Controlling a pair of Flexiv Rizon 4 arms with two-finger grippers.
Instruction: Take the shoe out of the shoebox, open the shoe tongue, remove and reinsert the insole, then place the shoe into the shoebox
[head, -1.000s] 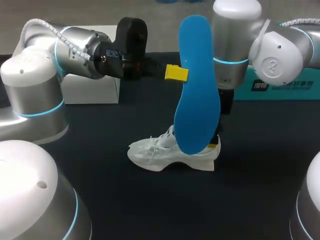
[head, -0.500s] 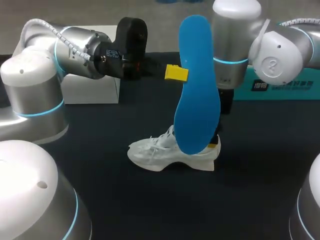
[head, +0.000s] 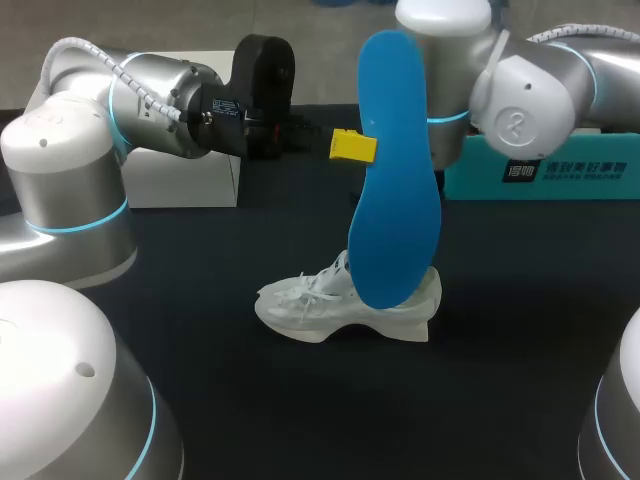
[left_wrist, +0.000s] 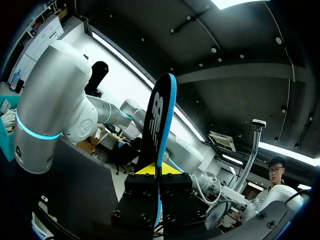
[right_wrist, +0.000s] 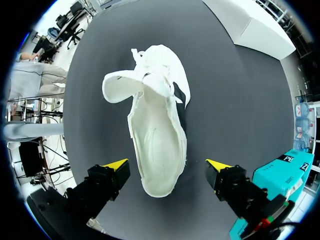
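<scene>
1. Insole (head: 393, 170): left gripper (head: 352, 146) clamped on its edge, holding it upright over the shoe (head: 340, 305) mid-table, likely staged for reinsertion.
2. Right gripper (right_wrist: 167, 166): fingers apart above the shoe's heel, touching nothing.
3. Shoebox (head: 560, 170): far right, clear of the work.

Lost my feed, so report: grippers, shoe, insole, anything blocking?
Left gripper shut on insole, upright, out of shoe. Right gripper open above shoe's heel. Nothing blocking.

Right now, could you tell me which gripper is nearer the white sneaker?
Right. The right gripper hangs over the heel of the white sneaker, fingers open either side; the left gripper is off to the side, shut on the blue insole.
</scene>
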